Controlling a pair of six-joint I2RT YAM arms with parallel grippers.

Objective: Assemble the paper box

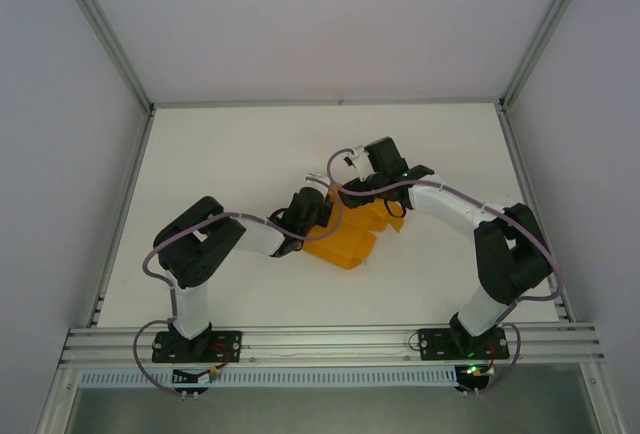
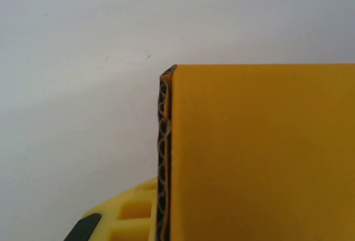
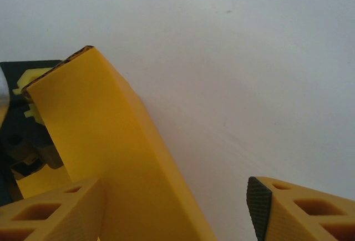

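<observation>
White table point(image 1: 230, 154) lies under both arms, with pale walls all round it. Near its middle sits the paper box point(image 1: 345, 244), orange-yellow, and our two arms reach in to it from both sides. We think the job right now is to fold a side up so it stands. Our right gripper point(image 3: 175, 196) is wide apart and has hold of nothing; a tall yellow flap point(image 3: 105, 141) leans on one finger point(image 3: 50, 210), and the other finger point(image 3: 299, 210) is well away from it. Our left gripper point(image 1: 303, 212) is right up at the box. From its own camera we see one finger point(image 2: 125, 216) just beside the wavy cut edge point(image 2: 162, 157) of a yellow panel point(image 2: 260, 152). The other finger is hidden by the card, so we cannot tell if it pinches or not. To do this step well, we should go slow. One arm should hold the box down so it cannot slide on the smooth table. The other should push the flap low, near its fold, not at the top, or the card may bend in the wrong place. If we squeeze, we should squeeze softly, for card dents fast. We should let go only when the side stands by itself.
</observation>
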